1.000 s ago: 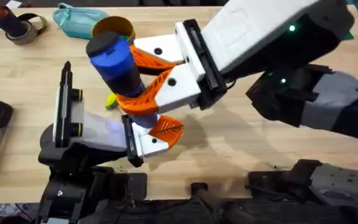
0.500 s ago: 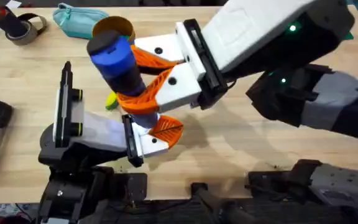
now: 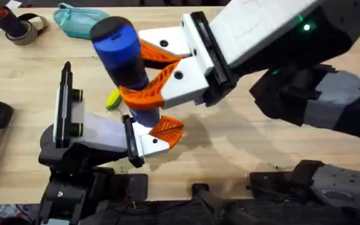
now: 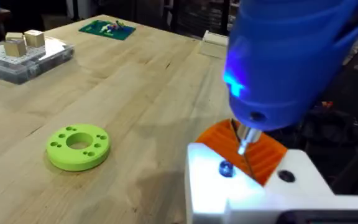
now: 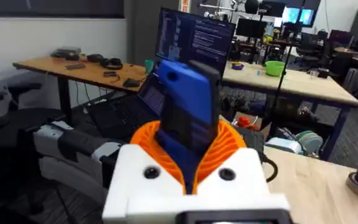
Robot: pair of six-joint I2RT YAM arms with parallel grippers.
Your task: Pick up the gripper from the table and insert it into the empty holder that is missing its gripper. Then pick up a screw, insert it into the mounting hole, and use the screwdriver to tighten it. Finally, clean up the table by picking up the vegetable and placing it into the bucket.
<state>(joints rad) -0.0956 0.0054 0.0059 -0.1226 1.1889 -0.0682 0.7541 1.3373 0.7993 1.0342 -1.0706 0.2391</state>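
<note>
left gripper (image 3: 158, 139): near left above the table (image 3: 242, 150), finger opening cannot tell, orange gripper (image 3: 167, 130) in its holder (image 4: 229, 186) | right gripper (image 3: 149, 78): closed around the screwdriver (image 3: 122, 53), tip down just above holder | vegetable (image 3: 113, 98): just left of screwdriver | bucket: hidden behind screwdriver

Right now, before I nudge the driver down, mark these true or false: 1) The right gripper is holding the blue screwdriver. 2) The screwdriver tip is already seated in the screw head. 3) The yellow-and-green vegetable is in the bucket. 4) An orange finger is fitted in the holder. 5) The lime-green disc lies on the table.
1) True: the right gripper is clamped on the screwdriver.
2) False: the tip hovers just above the screw, slightly to one side.
3) False: the vegetable lies on the table.
4) True: the orange finger sits in the holder.
5) True: the disc lies flat on the wood.
</note>
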